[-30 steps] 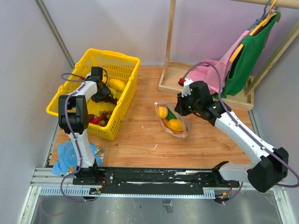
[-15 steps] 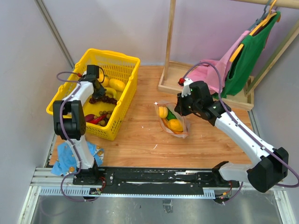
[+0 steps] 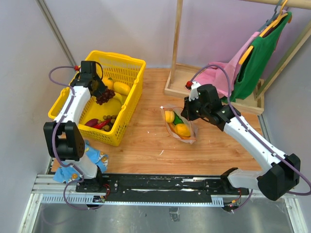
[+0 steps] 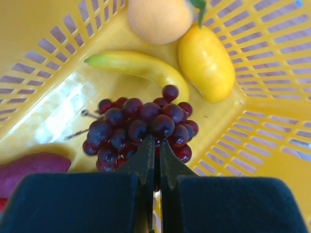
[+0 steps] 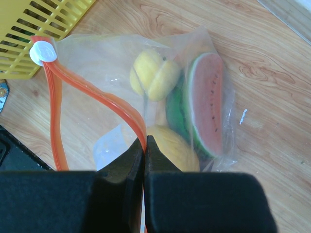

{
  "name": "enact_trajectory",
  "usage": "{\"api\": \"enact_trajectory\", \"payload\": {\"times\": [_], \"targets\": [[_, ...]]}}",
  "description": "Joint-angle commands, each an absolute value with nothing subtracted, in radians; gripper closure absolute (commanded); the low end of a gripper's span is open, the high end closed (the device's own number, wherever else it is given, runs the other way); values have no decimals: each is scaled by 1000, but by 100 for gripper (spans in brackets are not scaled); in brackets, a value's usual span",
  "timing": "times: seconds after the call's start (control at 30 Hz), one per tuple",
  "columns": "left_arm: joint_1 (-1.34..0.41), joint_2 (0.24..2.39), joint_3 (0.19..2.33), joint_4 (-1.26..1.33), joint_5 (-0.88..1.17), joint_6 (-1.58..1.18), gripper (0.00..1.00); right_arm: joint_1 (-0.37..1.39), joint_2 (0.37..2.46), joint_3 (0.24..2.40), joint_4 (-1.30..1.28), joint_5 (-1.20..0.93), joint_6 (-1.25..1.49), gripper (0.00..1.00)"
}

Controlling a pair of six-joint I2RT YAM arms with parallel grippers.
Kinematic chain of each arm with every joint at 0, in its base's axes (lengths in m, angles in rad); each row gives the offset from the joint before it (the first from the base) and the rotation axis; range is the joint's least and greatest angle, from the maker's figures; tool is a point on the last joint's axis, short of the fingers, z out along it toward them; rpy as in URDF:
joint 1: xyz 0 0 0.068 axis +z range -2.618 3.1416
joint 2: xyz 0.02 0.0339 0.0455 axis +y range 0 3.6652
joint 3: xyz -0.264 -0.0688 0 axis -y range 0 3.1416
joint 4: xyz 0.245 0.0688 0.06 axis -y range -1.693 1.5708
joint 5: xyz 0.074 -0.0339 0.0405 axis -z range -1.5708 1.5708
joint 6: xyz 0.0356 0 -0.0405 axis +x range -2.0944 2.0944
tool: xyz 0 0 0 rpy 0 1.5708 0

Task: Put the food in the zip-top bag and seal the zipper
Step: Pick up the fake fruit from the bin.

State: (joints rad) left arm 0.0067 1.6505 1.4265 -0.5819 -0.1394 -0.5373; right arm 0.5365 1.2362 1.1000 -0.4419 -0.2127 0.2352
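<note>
A dark red grape bunch (image 4: 131, 121) of the food hangs from my left gripper (image 4: 155, 141), which is shut on it above the floor of the yellow basket (image 3: 131, 63). From above, the grapes (image 3: 104, 95) show just under that gripper (image 3: 97, 87). The clear zip-top bag (image 5: 97, 53) lies on the wood with a watermelon wedge (image 5: 209, 102) and two yellow fruits (image 5: 155, 73) inside. My right gripper (image 5: 145, 138) is shut on the red zipper (image 5: 97, 94), whose white slider (image 5: 42, 52) sits at the far end. The bag's mouth stands open.
In the basket lie a banana (image 4: 136, 65), a yellow fruit (image 4: 206, 63), an orange fruit (image 4: 158, 14) and a purple piece (image 4: 29, 165). A wooden rack base (image 3: 214, 90) with hanging clothes stands at the back right. A blue cloth (image 3: 95, 158) lies near the left arm's base.
My left gripper closed on the grape bunch and rose with it toward the basket's back left. The right arm and the bag have not moved.
</note>
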Motion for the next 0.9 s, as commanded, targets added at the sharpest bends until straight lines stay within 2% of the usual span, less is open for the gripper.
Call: {"api": "enact_trajectory", "payload": {"times": [0.0,0.6,0.87], "targets": [[-7,1571,1495,-610,-96,-493,100,524,1210,1107,-423,-228,253,98],[-181,1395,1750,-731,102,-384,100,524,1210,1105,-380,-266,309,98],[-321,1337,1758,-716,227,-306,100,524,1218,1105,-364,-280,330,99]]}}
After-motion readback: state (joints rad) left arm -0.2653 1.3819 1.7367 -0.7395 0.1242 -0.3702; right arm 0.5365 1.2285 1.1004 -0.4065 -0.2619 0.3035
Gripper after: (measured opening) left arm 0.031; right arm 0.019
